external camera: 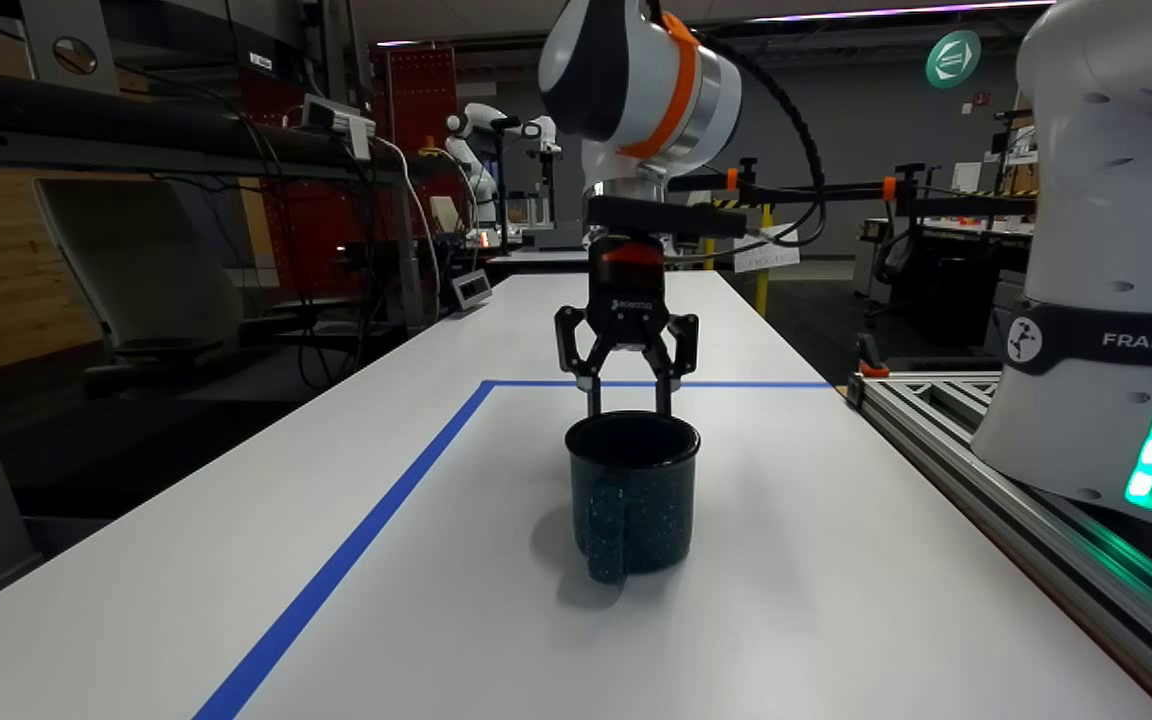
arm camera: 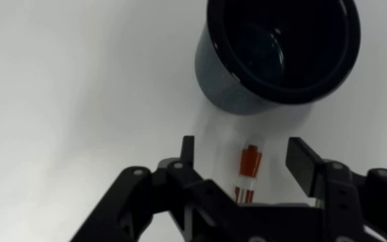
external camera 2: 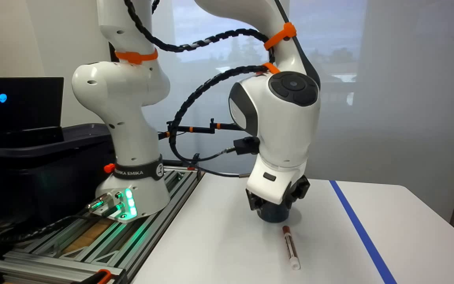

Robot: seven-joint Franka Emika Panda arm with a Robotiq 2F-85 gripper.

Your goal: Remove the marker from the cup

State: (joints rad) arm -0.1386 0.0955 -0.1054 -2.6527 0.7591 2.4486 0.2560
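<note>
The dark navy-blue cup (external camera: 661,510) stands upright on the white table, its handle toward the camera in an exterior view. It shows in an exterior view (external camera 2: 273,213) partly behind the wrist, and in the wrist view (arm camera: 227,84) at the top. The marker (external camera 2: 291,248), white-bodied with one red-orange end, lies flat on the table beside the cup. In the wrist view the marker (arm camera: 250,164) shows its red end between the fingers; the rest is hidden by the gripper. My gripper (arm camera: 240,148) is open, above the marker and beside the cup. In an exterior view the gripper (external camera: 629,402) has its fingertips hidden behind the cup.
Blue tape (external camera: 376,530) marks lines on the white table (external camera: 836,620). The robot base (external camera 2: 140,197) stands on a metal rail frame (external camera 2: 179,201) along the table's edge. A small grey device (external camera: 472,288) sits at the table's far edge.
</note>
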